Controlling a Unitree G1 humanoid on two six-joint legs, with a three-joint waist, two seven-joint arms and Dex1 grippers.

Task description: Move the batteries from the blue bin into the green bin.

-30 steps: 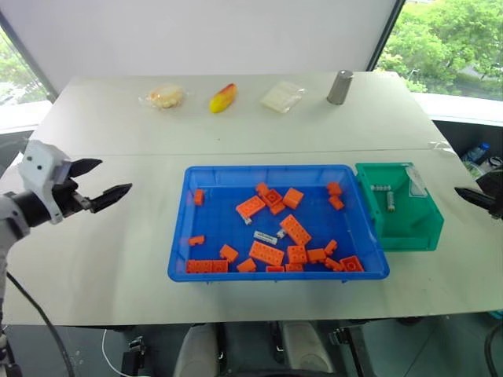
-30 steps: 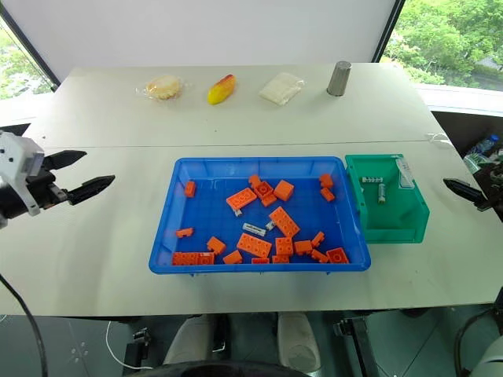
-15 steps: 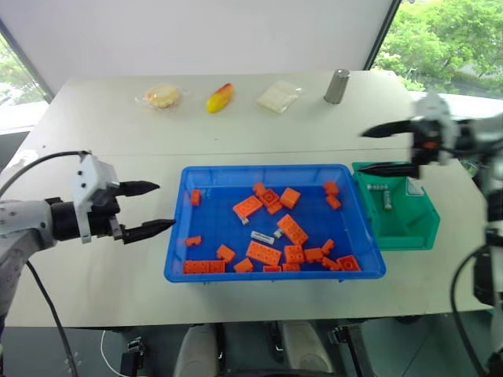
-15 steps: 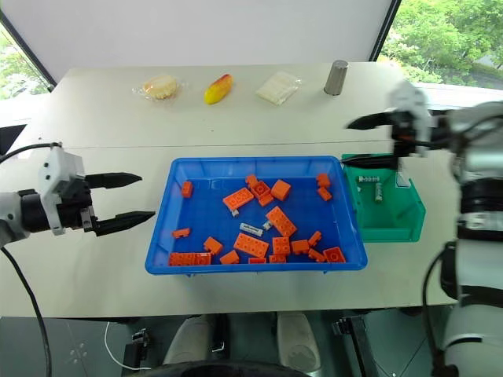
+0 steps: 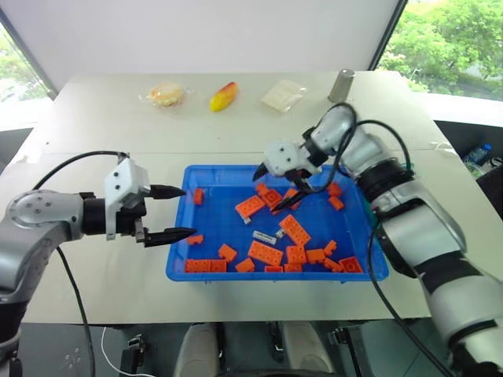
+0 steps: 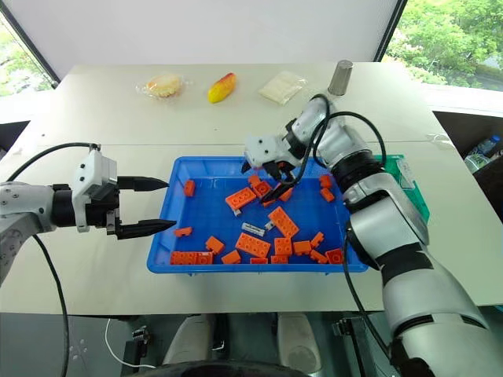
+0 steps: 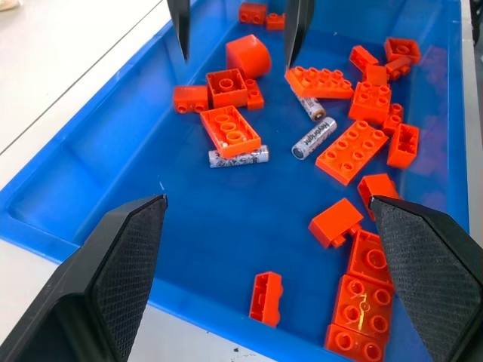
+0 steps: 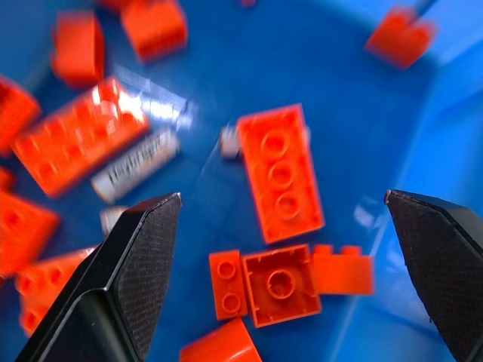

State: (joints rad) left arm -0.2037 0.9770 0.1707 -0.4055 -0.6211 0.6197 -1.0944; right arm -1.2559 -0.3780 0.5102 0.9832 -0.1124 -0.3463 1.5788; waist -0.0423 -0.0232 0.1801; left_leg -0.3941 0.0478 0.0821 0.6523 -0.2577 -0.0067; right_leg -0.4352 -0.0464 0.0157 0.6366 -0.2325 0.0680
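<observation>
The blue bin (image 5: 236, 169) sits mid-table and holds many orange bricks (image 5: 266, 252) with batteries among them. One battery (image 5: 265, 236) lies near the bin's middle. In the left wrist view three batteries (image 7: 238, 157) (image 7: 314, 138) (image 7: 309, 107) lie between bricks. My left gripper (image 5: 189, 210) is open at the bin's left rim, pointing in over it. My right gripper (image 5: 266, 191) is open and empty, hanging over the bricks in the bin's far middle, with a battery (image 8: 136, 164) below it. My right arm mostly hides the green bin (image 6: 414, 187) at the blue bin's right end.
Along the far side of the table lie a bagged bun (image 5: 165, 95), a yellow-red fruit (image 5: 223, 96), a white packet (image 5: 282, 95) and a grey metal cup (image 5: 340, 85). Bare tabletop (image 5: 118, 149) surrounds the bins.
My right arm swung in from the table's right edge, past the green bin, to above the blue bin. My left gripper moved right to the blue bin's left rim. Both stayed open.
</observation>
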